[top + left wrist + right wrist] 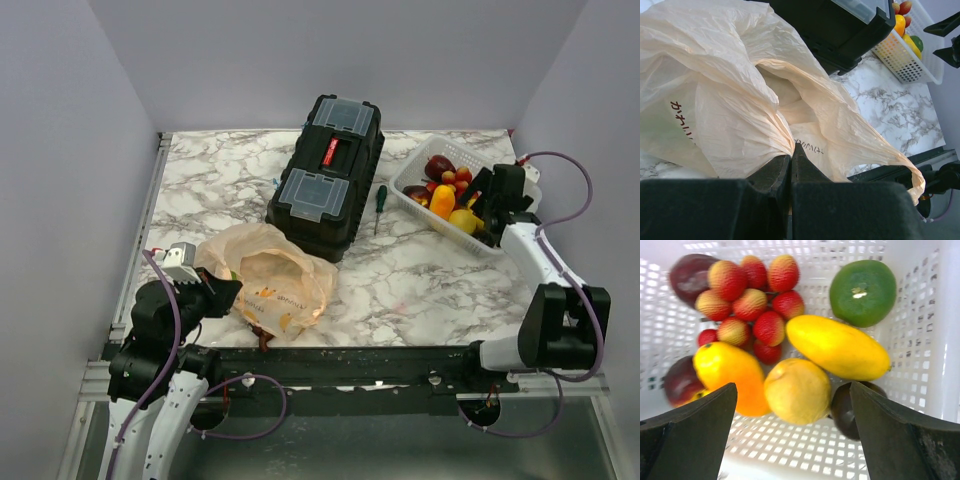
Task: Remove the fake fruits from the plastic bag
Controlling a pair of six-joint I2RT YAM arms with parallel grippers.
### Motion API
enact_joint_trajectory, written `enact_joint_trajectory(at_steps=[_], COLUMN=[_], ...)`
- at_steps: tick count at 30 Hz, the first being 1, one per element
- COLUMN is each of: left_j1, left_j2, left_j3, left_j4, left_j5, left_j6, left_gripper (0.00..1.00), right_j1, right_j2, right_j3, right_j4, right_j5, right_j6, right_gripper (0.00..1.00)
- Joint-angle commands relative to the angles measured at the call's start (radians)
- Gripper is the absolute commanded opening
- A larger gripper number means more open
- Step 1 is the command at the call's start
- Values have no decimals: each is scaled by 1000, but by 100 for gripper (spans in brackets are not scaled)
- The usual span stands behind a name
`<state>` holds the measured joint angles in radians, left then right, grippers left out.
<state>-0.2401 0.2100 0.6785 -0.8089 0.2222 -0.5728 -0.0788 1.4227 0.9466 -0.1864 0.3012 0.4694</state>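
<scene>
Fake fruits [837,347] in basket [922,310], clearest from right wrist

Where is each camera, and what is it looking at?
Top: high behind, looking down at the table; both arms show.
Left wrist: low, facing the plastic bag pinched in the left pincer.
Right wrist: above the basket, looking down on the fake fruits; open right pincer shows.
Shared: top and left wrist both show the toolbox.

marble table [420,275] holds plastic bag [270,275], toolbox [325,175], screwdriver [379,206], basket [412,170].
</scene>
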Motion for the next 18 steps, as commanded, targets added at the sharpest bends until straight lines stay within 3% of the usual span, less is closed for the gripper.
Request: enact_joint_trajectory(at_steps=[1,5,8,12,18], left_j1=[-4,-5,-5,-5,-4], left_j2=[-1,-6,-8,-3,1], left_j3=[1,0,0,0,1], left_j4=[10,11,11,11,10], left_j5=[-1,-4,-7,-6,-7], left_j6=[-5,-7,-9,-9,-10], left_gripper=[0,0,0,0,0], right_j1=[17,72,225,491,1013], right_j2=[-97,-153,-209,-258,-251], right_j3=[-31,-22,-14,-4,-24], right_j4=[37,-9,-34,-21,209], right_j5=[-134,-194,-170,-195,-163], right_j6=[-11,2,0,20,29], right_gripper=[96,95,95,93,91])
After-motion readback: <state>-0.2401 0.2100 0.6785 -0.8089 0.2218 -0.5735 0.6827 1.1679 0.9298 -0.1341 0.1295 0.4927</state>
